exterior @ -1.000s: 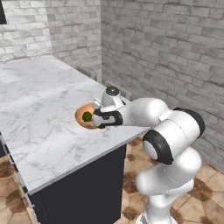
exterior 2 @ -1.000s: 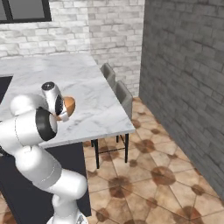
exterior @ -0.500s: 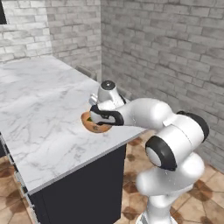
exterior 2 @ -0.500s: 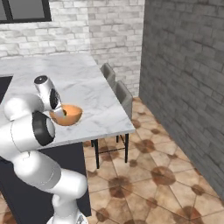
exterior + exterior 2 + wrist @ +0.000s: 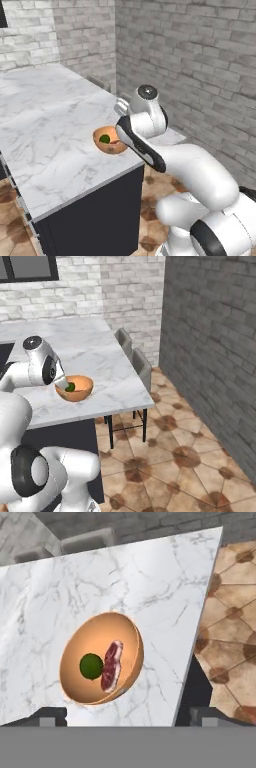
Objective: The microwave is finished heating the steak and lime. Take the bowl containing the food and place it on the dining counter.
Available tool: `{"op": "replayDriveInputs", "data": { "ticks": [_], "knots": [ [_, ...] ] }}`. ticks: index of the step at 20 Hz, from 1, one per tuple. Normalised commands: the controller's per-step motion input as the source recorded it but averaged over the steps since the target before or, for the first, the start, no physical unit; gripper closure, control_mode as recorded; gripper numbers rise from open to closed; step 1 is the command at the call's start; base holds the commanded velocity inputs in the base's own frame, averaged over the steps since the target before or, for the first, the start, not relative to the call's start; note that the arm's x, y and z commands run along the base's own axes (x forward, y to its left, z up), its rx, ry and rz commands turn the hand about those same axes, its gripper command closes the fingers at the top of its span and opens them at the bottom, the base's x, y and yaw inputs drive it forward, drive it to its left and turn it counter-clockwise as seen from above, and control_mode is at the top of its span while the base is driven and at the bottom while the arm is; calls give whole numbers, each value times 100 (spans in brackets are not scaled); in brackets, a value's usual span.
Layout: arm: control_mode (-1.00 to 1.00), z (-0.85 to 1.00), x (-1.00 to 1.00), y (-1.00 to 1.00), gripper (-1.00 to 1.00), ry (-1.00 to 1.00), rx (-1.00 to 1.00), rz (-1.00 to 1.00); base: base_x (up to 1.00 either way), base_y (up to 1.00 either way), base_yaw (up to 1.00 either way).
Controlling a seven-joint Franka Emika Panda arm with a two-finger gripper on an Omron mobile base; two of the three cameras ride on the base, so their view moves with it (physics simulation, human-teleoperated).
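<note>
Now I am seeing the bowl (image 5: 101, 664) sitting on the desk (image 5: 150, 592) near its edge, holding the lime (image 5: 91, 666) and steak (image 5: 112, 666); my pincer (image 5: 127, 716) is hanging released above it.

Surroundings logged, positions taken from the gripper (image 5: 127, 716). In the hand view I see the backs of two grey chairs (image 5: 87, 539) ahead of it, at the top of the frame; from the right base view they stand side by side on thin black legs, off to its right. The floor (image 5: 175, 456) is brown patterned tile, well below the gripper and spreading away to its right. A dark grey brick wall (image 5: 210, 331) rises beyond the chairs on that same side. Farther ahead I note a pale brick wall (image 5: 115, 286), with a dark-framed window (image 5: 27, 268) set high in it.
</note>
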Motion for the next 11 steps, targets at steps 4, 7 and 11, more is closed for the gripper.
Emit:
{"op": "replayDriveInputs", "data": {
  "ticks": [4, 7, 11],
  "knots": [
    [-100, 2, -100, -43, -100, -25, 0, 10, 0, 0, 0],
    [-100, -19, -100, -29, -100, -24, 0, 8, 0, 0, 0],
    [-100, 0, -100, -15, -100, -21, -3, 8, 0, 0, 0]
  ]
}}
